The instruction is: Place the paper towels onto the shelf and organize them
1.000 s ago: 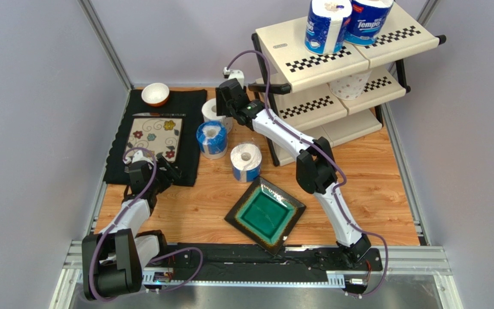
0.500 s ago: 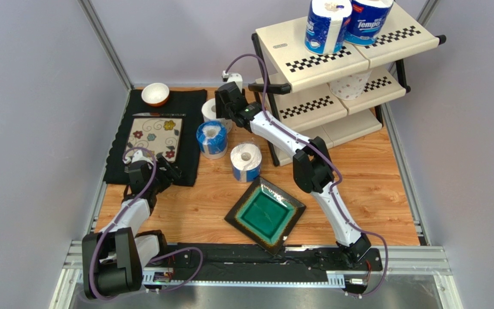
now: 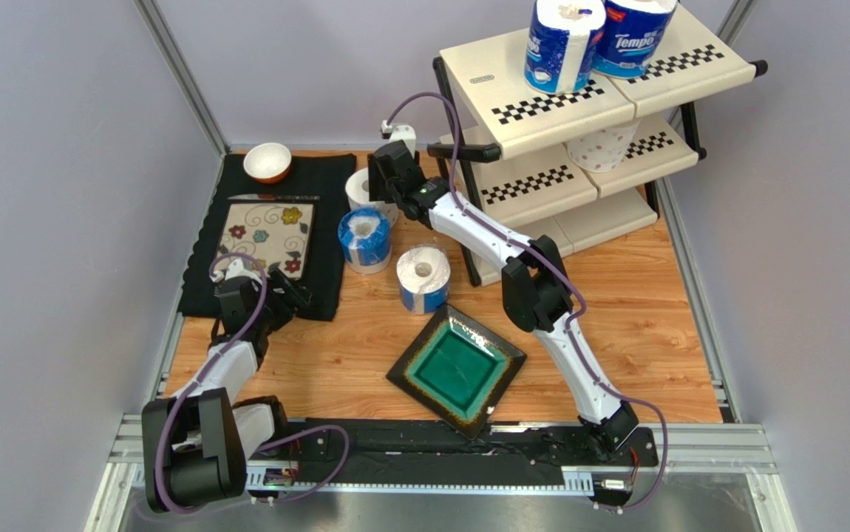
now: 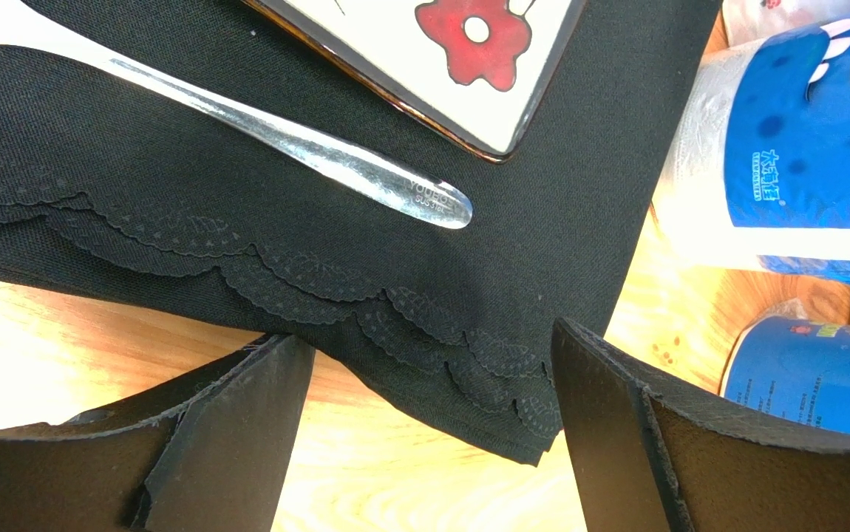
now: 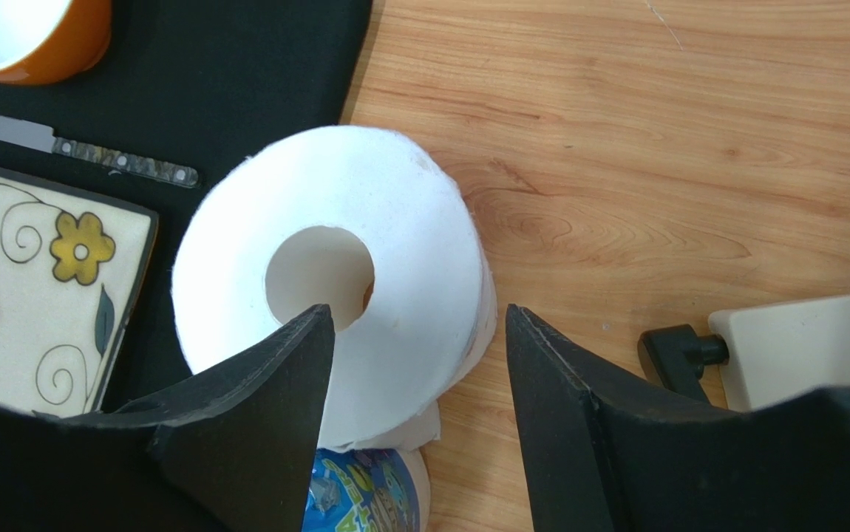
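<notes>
Plain white paper roll [image 5: 396, 255], soft cylinder with its hollow core up, stands on the wood surface [image 5: 674, 166] directly under the right gripper [image 5: 418, 316]. That gripper is part open, holding nothing, one finger over the core, the other past the roll's rim. Blue-wrapped roll [image 5: 374, 493] is just behind the fingers. Right arm is extended far forward, shelf [image 3: 507, 83] to its right. Left gripper [image 4: 429, 344] is wide, empty, low over the scalloped black placemat [image 4: 174, 222].

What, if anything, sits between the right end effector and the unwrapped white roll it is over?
Nothing visible. The right end effector hangs open straight above the unwrapped white roll, with no object between them. A blue-wrapped roll stands close beside that roll, though not in the gap.
</notes>
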You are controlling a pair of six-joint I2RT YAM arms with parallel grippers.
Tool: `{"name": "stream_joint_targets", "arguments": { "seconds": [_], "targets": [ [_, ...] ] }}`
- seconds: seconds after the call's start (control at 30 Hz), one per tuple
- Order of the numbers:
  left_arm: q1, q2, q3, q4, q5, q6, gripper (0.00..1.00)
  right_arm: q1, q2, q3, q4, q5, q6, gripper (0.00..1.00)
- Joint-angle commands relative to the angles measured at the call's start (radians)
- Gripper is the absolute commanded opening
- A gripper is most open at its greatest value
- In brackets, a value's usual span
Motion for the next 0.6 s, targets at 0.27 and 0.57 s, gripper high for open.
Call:
{"name": "stream_joint_targets", "arguments": {
  "seconds": [0.27, 0.57],
  "targets": [
    [0.009, 0.030, -0.034, -0.105, 0.023, -0.019, 0.88, 0.001, 0.018, 0.026, 0.113, -0.001, 0.006, 0.62],
    [0.010, 0.032, -0.037, -0.104, 0.023, -0.019, 0.88, 0.000, 0.072, 0.075, 0.101, 0.004, 0.005, 0.62]
  ]
}}
